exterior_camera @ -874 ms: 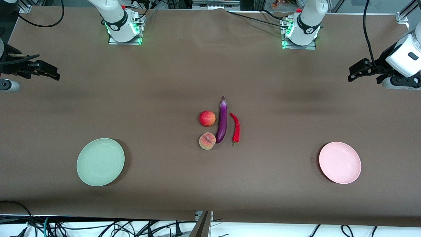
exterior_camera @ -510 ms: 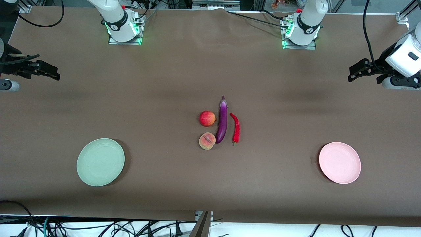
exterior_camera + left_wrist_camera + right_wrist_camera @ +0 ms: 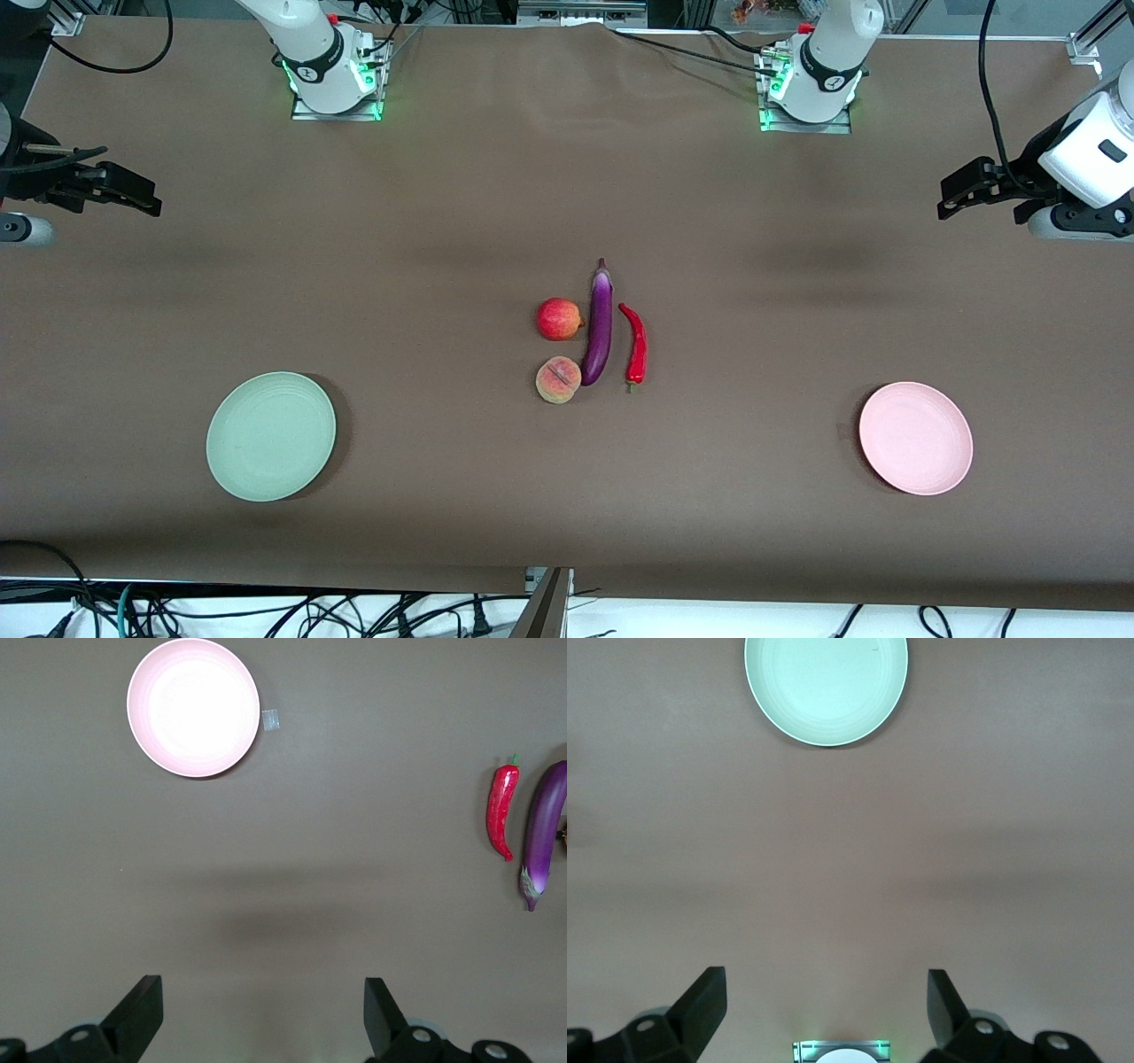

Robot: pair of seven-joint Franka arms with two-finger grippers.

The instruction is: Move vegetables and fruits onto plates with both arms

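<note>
Four pieces sit bunched mid-tabletop: glossy purple eggplant (image 3: 600, 323), curved red chili (image 3: 634, 344), red pomegranate (image 3: 559, 319), creased peach (image 3: 558, 379). The pale green plate (image 3: 271, 436) and pale pink plate (image 3: 915, 438) wait empty at either end, one per arm. Left pincer (image 3: 263, 1014) and right pincer (image 3: 826, 1010) hang wide, holding nothing

Brown matte table cover (image 3: 443, 221) (faint creases); tangled black cables (image 3: 266, 616) on white floor along near edge.
</note>
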